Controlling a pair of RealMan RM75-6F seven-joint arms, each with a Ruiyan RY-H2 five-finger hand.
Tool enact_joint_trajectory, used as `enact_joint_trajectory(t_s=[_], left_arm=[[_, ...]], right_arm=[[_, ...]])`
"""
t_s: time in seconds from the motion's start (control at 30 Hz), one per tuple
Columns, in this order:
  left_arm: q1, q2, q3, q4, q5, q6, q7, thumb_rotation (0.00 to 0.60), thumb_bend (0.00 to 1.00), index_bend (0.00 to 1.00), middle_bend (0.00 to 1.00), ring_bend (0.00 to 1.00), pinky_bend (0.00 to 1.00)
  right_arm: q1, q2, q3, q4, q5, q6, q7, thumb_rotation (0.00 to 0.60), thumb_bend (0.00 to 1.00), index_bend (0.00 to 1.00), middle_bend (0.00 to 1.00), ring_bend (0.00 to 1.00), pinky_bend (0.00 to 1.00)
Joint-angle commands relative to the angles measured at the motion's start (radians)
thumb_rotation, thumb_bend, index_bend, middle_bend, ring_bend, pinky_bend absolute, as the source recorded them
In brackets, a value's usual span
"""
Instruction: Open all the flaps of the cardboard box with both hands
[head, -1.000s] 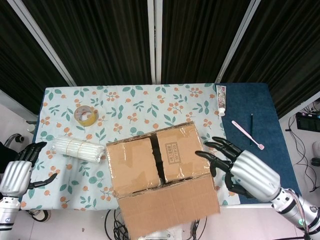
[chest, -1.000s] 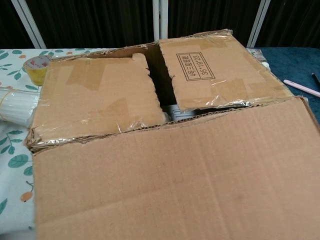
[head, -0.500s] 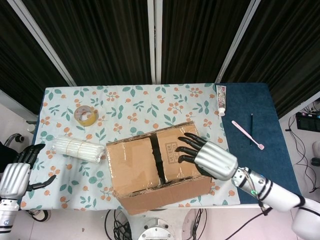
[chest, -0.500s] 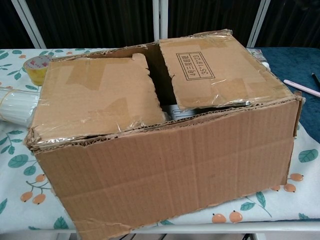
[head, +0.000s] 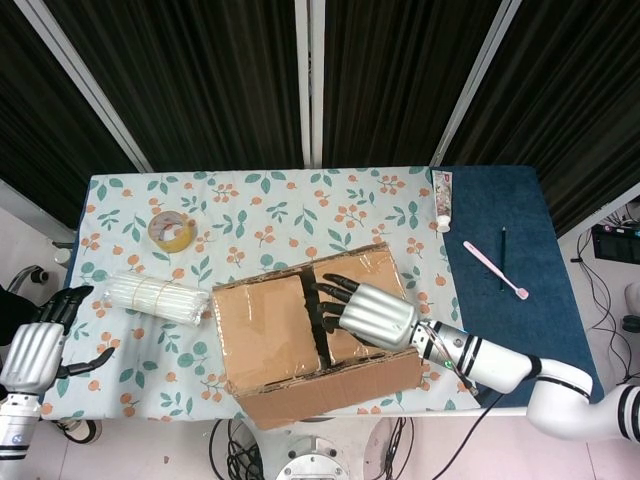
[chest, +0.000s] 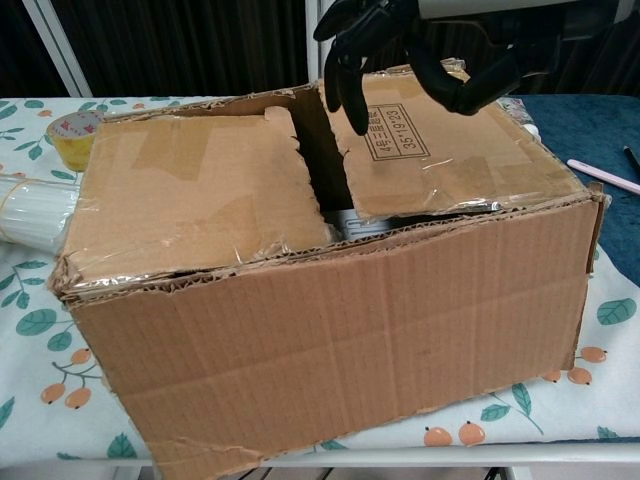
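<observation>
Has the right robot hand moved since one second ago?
Yes. The right robot hand moved left, from beside the cardboard box to above its central gap.

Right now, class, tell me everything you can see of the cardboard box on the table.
The cardboard box is brown corrugated card, worn, with ragged edges and strips of clear tape. It sits at the table's near edge on the floral cloth. Its two top flaps lie nearly flat with a dark gap between them; the right flap bears a printed label. The near long flap hangs down the front. The right hand hovers over the right flap, fingers reaching toward the gap; contact cannot be told.
</observation>
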Motion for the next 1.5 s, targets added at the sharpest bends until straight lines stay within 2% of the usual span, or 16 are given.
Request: enact_joint_trajectory(t_s=[0.03,0.37,0.5,0.73,1.0,1.5], left_arm=[[0.0,-0.001,0.0,0.003,-0.001,-0.002,-0.002,0.441,0.16,0.1,0.12,0.09,0.21],[0.004,0.003,0.001,0.011,-0.004,0.004,-0.008,0.443,0.16,0.1,0.12,0.09,0.21],[0.007,0.006,0.001,0.011,-0.005,0.008,-0.011,0.438,0.16,0.1,0.12,0.09,0.21],[0.007,0.01,0.002,0.015,-0.005,0.005,-0.021,0.442,0.16,0.1,0.12,0.09,0.21],[0.007,0.007,0.004,0.016,-0.001,0.006,-0.023,0.44,0.16,0.1,0.12,0.09,0.2],[0.0,0.003,0.003,0.005,0.001,-0.003,-0.004,0.446,0.16,0.1,0.12,0.09,0.21]], right_arm=[[0.025,-0.02,-0.01,0.011,0.013,-0.024,-0.016,0.6,0.95,0.42,0.25,0.0,0.0],[0.08,-0.089,-0.033,0.041,0.059,-0.066,-0.041,0.6,0.95,0.42,0.26,0.0,0.0],[0.091,-0.095,-0.037,0.043,0.073,-0.074,-0.074,0.6,0.96,0.45,0.3,0.0,0.0],[0.09,-0.054,-0.048,0.018,0.122,-0.09,-0.147,0.6,0.96,0.55,0.34,0.0,0.0],[0.075,-0.013,-0.051,-0.016,0.154,-0.063,-0.192,0.6,0.96,0.55,0.35,0.0,0.0],[0.032,0.112,-0.033,-0.06,0.154,0.04,-0.165,0.6,0.96,0.56,0.38,0.0,0.0]])
